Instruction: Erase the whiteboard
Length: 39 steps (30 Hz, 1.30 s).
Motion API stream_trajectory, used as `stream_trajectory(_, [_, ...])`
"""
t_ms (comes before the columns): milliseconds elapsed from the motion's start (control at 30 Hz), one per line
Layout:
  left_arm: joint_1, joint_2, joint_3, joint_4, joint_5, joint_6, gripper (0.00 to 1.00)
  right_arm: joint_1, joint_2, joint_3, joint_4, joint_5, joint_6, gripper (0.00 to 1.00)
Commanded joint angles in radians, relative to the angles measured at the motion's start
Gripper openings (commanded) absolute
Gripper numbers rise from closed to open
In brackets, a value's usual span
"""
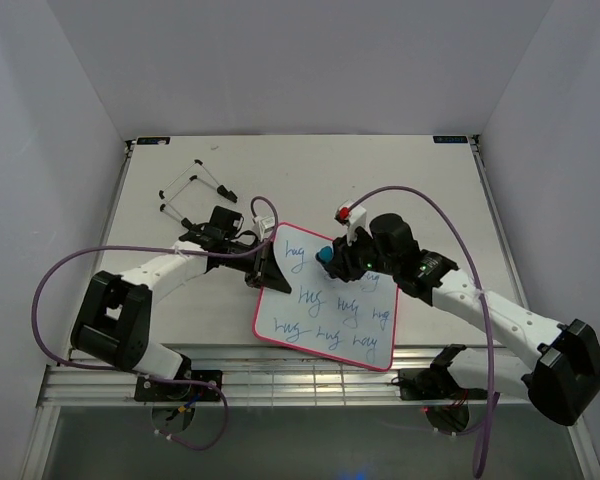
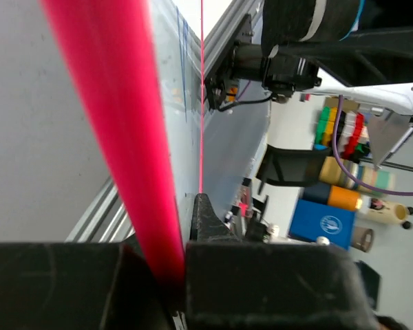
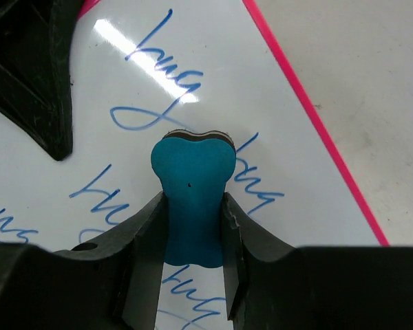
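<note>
The whiteboard (image 1: 325, 322) lies tilted in the middle of the table, white with a pink rim and several blue handwritten words. My left gripper (image 1: 265, 268) is shut on its left edge; in the left wrist view the pink rim (image 2: 124, 137) runs down between the jaws of that gripper (image 2: 175, 275). A blue bone-shaped eraser (image 1: 325, 257) is held in my right gripper (image 1: 332, 262) over the board's upper part. The right wrist view shows the right gripper (image 3: 194, 203) shut on the waist of the eraser (image 3: 193, 172), above the writing on the whiteboard (image 3: 261, 124).
A thin black wire stand (image 1: 195, 195) sits at the back left of the table. An aluminium rail (image 1: 280, 385) runs along the near edge. Purple cables loop off both arms. The left gripper's black finger (image 3: 34, 82) lies on the board's left edge.
</note>
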Motion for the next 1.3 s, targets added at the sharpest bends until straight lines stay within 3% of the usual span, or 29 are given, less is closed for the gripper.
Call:
stream_trajectory(0, [0.002, -0.013, -0.035, 0.107, -0.066, 0.045, 0.00, 0.019, 0.060, 0.103, 0.000, 0.016, -0.017, 0.35])
stream_trajectory(133, [0.002, -0.030, -0.058, 0.119, -0.066, 0.050, 0.00, 0.073, 0.180, 0.256, -0.096, 0.062, -0.045, 0.36])
stream_trajectory(467, [0.002, -0.039, -0.077, 0.138, -0.091, 0.025, 0.00, 0.191, 0.329, 0.385, -0.165, 0.097, -0.013, 0.42])
stream_trajectory(900, [0.003, -0.056, -0.080, 0.138, -0.103, 0.027, 0.00, 0.226, 0.386, 0.402, -0.193, 0.174, -0.010, 0.56])
stream_trajectory(1067, [0.002, -0.057, -0.081, 0.136, -0.103, 0.028, 0.00, 0.226, 0.369, 0.398, -0.182, 0.177, -0.014, 0.49])
stream_trajectory(1267, [0.002, -0.053, -0.081, 0.138, -0.100, 0.027, 0.00, 0.226, 0.364, 0.392, -0.159, 0.166, -0.024, 0.32])
